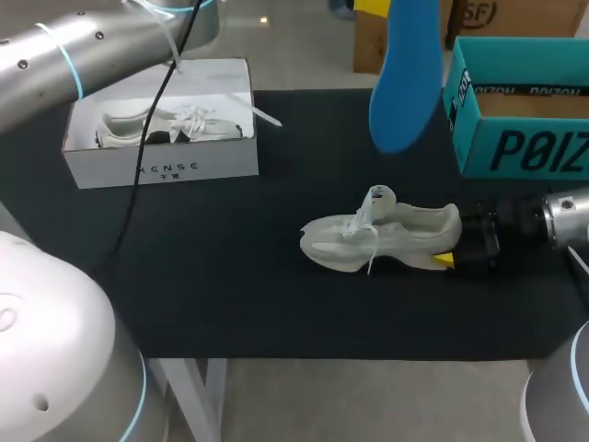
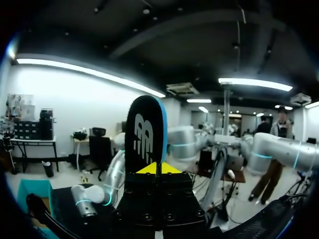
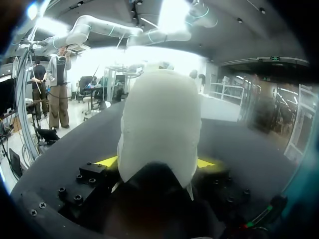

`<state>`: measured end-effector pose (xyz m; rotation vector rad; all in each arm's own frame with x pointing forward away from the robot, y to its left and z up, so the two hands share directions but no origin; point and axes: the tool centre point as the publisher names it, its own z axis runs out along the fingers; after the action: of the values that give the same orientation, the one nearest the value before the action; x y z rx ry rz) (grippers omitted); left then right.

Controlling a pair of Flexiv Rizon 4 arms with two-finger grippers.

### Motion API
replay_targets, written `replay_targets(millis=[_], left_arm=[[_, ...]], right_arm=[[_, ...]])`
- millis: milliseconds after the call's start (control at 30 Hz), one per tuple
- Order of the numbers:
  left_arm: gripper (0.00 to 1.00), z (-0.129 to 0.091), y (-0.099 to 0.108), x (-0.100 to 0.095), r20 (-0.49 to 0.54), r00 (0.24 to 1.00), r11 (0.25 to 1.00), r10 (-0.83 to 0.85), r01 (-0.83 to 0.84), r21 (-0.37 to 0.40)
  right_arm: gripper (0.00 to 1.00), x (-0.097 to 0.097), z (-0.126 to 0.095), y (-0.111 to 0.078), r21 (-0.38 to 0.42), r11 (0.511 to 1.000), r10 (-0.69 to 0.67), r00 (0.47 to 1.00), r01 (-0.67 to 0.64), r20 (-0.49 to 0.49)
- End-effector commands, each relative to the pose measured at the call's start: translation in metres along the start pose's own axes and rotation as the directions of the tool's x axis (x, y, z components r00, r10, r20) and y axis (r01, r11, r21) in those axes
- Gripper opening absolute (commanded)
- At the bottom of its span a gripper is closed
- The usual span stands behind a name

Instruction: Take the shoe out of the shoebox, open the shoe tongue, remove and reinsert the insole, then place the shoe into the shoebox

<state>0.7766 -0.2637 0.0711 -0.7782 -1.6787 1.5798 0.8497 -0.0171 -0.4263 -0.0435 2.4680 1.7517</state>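
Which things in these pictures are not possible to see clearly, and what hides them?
- The left claw: mostly beyond the head view's top edge; only a yellow fingertip and its blue insole show there.
- The teal shoebox: cut off by the head view's right edge, so its right end is unseen.
- Inside of the shoe: in the right wrist view the heel, held in the right claw, blocks it; too small in the head view.

The shoe (image 1: pixel 382 241) is lying in the middle of the table (image 1: pixel 230 304), heel in the right gripper (image 1: pixel 448 259). The insole (image 1: pixel 405 74) is hanging behind and above it, in the left gripper (image 2: pixel 158 168). The shoebox (image 1: pixel 515 147) is standing rear right; another box (image 1: pixel 161 170) is holding a second shoe (image 1: pixel 156 127) rear left
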Motion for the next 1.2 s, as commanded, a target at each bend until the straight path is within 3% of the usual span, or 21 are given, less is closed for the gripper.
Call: replay_targets(millis=[33, 400, 433, 467, 767, 1200], left_arm=[[0.00, -0.003, -0.008, 0.010, 0.025, 1.000, 1.000, 0.009, -0.008, -0.022], [0.00, -0.005, -0.010, 0.020, 0.039, 0.999, 1.000, 0.006, -0.005, -0.019], [0.00, -0.005, -0.010, 0.020, 0.039, 0.999, 1.000, 0.006, -0.005, -0.019], [0.00, -0.005, -0.010, 0.020, 0.039, 0.999, 1.000, 0.006, -0.005, -0.019], [0.00, -0.005, -0.010, 0.020, 0.039, 0.999, 1.000, 0.006, -0.005, -0.019], [0.00, -0.005, -0.010, 0.020, 0.039, 0.999, 1.000, 0.006, -0.005, -0.019]], right_arm=[[0.00, -0.001, 0.002, -0.004, 0.002, 1.000, 0.000, 1.000, 0.000, 0.000], [0.00, -0.001, 0.002, -0.004, 0.002, 1.000, 0.000, 1.000, 0.000, 0.000], [0.19, -0.001, 0.002, -0.004, 0.002, 1.000, 0.000, 1.000, 0.000, 0.000], [1.00, -0.001, 0.002, -0.004, 0.002, 1.000, 0.000, 1.000, 0.000, 0.000], [1.00, -0.001, 0.002, -0.004, 0.002, 1.000, 0.000, 1.000, 0.000, 0.000], [1.00, -0.016, -0.070, 0.000, 0.096, 0.994, -0.061, 0.990, 0.049, 0.126]])
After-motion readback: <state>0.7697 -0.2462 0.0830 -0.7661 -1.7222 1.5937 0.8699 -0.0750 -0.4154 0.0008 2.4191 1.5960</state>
